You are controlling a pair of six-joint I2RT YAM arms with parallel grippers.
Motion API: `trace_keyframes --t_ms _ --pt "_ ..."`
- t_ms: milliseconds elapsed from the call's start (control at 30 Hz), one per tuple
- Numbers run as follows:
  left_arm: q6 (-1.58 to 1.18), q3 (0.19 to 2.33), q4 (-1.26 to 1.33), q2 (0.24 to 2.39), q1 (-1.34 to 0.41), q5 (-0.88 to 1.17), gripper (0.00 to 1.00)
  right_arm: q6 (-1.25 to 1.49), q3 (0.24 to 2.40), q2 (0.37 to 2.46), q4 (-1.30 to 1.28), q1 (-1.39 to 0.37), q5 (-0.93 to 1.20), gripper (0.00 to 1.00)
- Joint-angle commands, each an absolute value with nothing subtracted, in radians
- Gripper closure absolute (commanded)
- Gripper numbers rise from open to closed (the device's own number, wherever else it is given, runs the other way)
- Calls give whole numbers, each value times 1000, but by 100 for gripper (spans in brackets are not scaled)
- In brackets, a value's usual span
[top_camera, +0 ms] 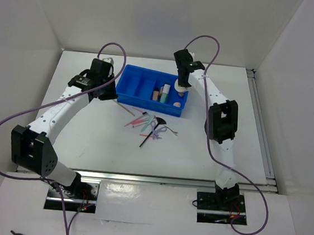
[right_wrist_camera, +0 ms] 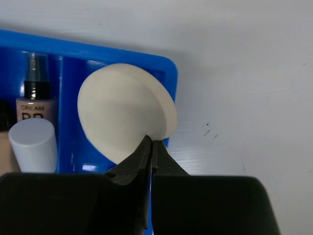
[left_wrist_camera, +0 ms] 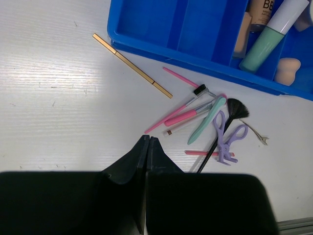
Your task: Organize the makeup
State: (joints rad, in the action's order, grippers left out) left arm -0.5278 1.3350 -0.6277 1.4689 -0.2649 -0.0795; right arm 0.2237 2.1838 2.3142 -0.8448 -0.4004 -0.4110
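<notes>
The right gripper (right_wrist_camera: pixel 149 143) is closed on the lower rim of the round cream-coloured powder puff (right_wrist_camera: pixel 122 107). The puff is a flat, matte, soft-looking disc, and the gripper holds it tilted on edge. It hangs over the far right-hand compartment of the blue plastic compartment tray (right_wrist_camera: pixel 98 51), and its edge overlaps the tray's rounded corner. The drop point lies straight below the fingers, so the next move is probably a short descent and release, kept inside the wall.

The neighbouring compartment holds a beige dark-capped bottle (right_wrist_camera: pixel 35 107) and a mint-green tube with a white cap (left_wrist_camera: pixel 259 49). Both stand upright in the tray. A peach egg-shaped sponge (left_wrist_camera: pixel 287 70) sits beside them.

The left gripper (left_wrist_camera: pixel 147 144) has its fingers pressed together on nothing and hovers over the white table (left_wrist_camera: pixel 58 98). The loose items lie ahead of it and to its right, in front of the tray:
- a thin gold stick (left_wrist_camera: pixel 132 65), slanting along the tray's near wall
- slim pink sticks (left_wrist_camera: pixel 181 117)
- a mint-green stick (left_wrist_camera: pixel 208 120)
- a black fan brush (left_wrist_camera: pixel 234 108)
- a lilac scissor-handled curler (left_wrist_camera: pixel 226 139)

Most of these point diagonally towards the tray. The gold stick is nearest the left gripper, which looks better placed for this pile. The sticks are thin, hard and lie flat, so they would likely call for a low pinch across their width.
</notes>
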Motion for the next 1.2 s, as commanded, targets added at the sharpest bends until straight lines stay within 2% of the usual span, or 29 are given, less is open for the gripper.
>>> trace_keyframes --t_ms 0,1000,1033,1067,1133,1167 --pt "-528 1364 -621 1465 -261 -69 90 222 2174 2266 -853 -445 -416 100" --pt "-518 1345 -612 1427 -261 -69 90 264 2120 2229 -928 -466 -477 99" --pt "-518 1345 -612 1427 -261 -69 90 255 2120 2229 -928 -466 -477 92" --pt "-518 1345 -612 1427 -261 -69 90 255 2132 2229 -919 -466 -465 62" --pt "-518 1345 -612 1427 -261 -69 90 255 2132 2229 -919 -475 -456 38" --pt "-518 1345 -612 1427 -261 -69 89 246 2143 2229 -919 -476 -456 33"
